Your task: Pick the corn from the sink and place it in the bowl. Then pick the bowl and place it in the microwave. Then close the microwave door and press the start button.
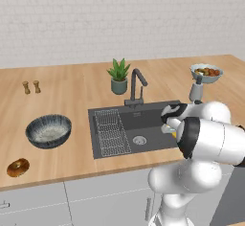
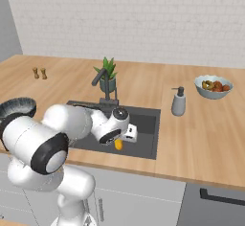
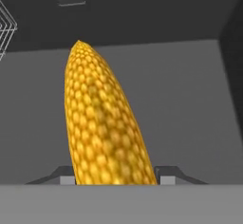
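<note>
the corn (image 3: 102, 123) stands between the two dark fingertips (image 3: 64, 176) in the hand view, its tapered end pointing away toward the far wall of the sink (image 1: 143, 119). both tips sit tight against the cob's flanks, so the jaws are clamped on the corn. in the right base view the corn (image 2: 118, 144) shows as a small yellow spot under the gripper (image 2: 123, 138), inside the sink (image 2: 148, 124) near its front right part. from the left base view the gripper (image 1: 168, 124) reaches down into the basin at its right side, and the cob is mostly hidden by the arm; whether it is touching the sink floor or lifted off it i cannot tell.

inside the sink, the wire rack (image 1: 111, 133) lies along the left side and the round drain (image 1: 139, 140) sits about the middle. the faucet (image 1: 136, 84) rises just behind the sink's back edge, with a potted plant (image 1: 119, 76) beside it.

the bowl (image 1: 48, 130) rests on the counter (image 1: 72, 91) well left of the sink, upright. a brown bagel (image 1: 18, 167) lies further left of the sink, in front of the bowl. to the right of the sink stands a soap dispenser (image 2: 178, 101), and beyond it a light fruit bowl (image 2: 213, 86). two small shakers (image 1: 31, 86) stand far behind and left of the sink.
</note>
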### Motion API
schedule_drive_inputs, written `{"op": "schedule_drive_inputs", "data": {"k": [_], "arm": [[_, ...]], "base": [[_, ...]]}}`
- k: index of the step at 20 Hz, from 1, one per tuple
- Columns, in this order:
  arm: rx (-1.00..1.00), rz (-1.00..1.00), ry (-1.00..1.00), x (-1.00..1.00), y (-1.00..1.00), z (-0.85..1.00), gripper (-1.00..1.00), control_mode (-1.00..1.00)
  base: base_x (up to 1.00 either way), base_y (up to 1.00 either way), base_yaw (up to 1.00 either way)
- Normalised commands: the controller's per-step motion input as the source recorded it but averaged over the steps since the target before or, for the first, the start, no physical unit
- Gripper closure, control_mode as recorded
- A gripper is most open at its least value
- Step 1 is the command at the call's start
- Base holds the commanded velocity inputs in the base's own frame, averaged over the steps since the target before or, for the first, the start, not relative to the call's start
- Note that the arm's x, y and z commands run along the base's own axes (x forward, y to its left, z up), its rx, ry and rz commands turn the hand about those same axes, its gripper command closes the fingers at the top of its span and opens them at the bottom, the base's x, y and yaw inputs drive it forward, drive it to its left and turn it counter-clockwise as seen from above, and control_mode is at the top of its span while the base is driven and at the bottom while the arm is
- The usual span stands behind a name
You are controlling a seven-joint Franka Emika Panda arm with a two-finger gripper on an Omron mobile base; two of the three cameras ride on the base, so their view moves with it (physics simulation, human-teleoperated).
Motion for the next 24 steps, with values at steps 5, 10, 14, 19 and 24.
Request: {"op": "schedule_drive_inputs", "data": {"k": [5, 10, 14, 19, 24], "arm": [[0.02, -0.05, -0.03, -0.59, 0.0, 1.0, 1.0, -1.0], [0.0, 0.0, -0.06, -0.54, 0.01, 0.92, 1.0, -1.0], [-0.03, 0.01, -0.26, -0.77, 0.32, 0.15, 1.0, -1.0], [-0.04, 0.02, -0.15, -0.35, 0.66, 0.66, 1.0, -1.0], [-0.04, 0.0, 0.0, -0.22, 0.92, 0.56, 1.0, -1.0]], "base": [[0.0, 0.0, 0.0], [0.0, 0.0, 0.0], [0.0, 0.0, 0.0], [0.0, 0.0, 0.0], [0.0, 0.0, 0.0]]}}
